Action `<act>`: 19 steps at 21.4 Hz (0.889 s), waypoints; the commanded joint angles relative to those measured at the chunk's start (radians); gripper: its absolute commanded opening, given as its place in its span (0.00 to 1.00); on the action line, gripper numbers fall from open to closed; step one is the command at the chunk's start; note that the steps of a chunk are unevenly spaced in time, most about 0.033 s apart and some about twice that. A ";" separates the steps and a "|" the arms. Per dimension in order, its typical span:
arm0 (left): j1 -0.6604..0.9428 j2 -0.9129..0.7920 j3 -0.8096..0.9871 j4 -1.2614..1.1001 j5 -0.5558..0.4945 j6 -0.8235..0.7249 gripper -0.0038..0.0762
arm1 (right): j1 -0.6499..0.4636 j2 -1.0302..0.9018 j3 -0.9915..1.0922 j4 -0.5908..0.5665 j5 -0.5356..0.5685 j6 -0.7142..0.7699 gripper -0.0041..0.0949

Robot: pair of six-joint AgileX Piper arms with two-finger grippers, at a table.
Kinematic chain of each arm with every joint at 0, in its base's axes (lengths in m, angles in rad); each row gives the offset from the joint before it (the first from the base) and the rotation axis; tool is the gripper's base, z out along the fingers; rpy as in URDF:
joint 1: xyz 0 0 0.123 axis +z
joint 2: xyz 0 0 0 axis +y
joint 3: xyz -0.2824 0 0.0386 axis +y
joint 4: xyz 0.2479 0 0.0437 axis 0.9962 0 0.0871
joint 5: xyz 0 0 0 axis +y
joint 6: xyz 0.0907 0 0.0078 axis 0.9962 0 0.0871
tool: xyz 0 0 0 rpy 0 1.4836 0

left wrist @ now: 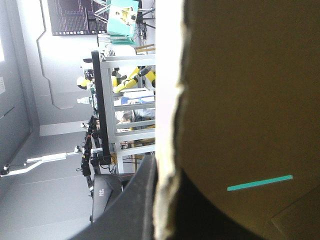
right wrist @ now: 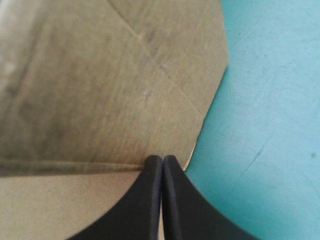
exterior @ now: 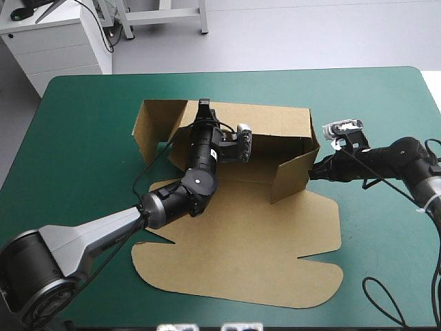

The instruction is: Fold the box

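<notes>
The brown box (exterior: 241, 241) lies mid-table, with its back and side walls raised and its lid flat toward the front edge. My left gripper (exterior: 204, 107) reaches over the tray to the top edge of the back wall (exterior: 275, 121). In the left wrist view the left gripper (left wrist: 167, 200) is shut on the box (left wrist: 240, 100), and the board's pale edge runs between its black fingers (left wrist: 132, 200). My right gripper (exterior: 314, 169) touches the outer face of the right wall (exterior: 293, 172). Seen from the right wrist, that gripper (right wrist: 162, 161) is shut, its tip on an edge of the board (right wrist: 100, 90).
The teal-green cover (exterior: 89, 138) shows on all sides of the box and beside the right gripper (right wrist: 270, 125). A left side flap (exterior: 155, 123) stands up at the box's far left corner. The left arm lies across the lid's left part.
</notes>
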 commanded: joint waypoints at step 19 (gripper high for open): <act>0.000 -0.049 -0.033 0.120 0.027 -0.017 0.04 | 0.044 -0.043 -0.020 0.123 -0.050 -0.119 0.74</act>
